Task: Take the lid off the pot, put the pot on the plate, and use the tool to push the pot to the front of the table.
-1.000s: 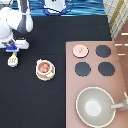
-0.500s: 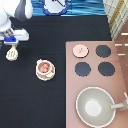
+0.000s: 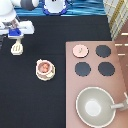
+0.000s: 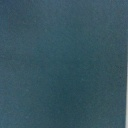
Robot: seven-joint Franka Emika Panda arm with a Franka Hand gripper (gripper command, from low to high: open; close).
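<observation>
At the exterior view's bottom the counter (image 3: 30, 105) is lying bare. Past it the pot (image 3: 44, 69) is already sitting on the plate (image 3: 37, 75), and the lid (image 3: 79, 50) is resting on the stove (image 3: 120, 75). At the top left the tool (image 3: 15, 36) is holding the handle of the spatula (image 3: 17, 48), which is sitting higher than a second ago. It is probably being lifted for the push.

The white arm (image 3: 10, 12) reached down from the exterior view's top-left corner, and its gripper (image 3: 16, 39) hung well above the table there.
</observation>
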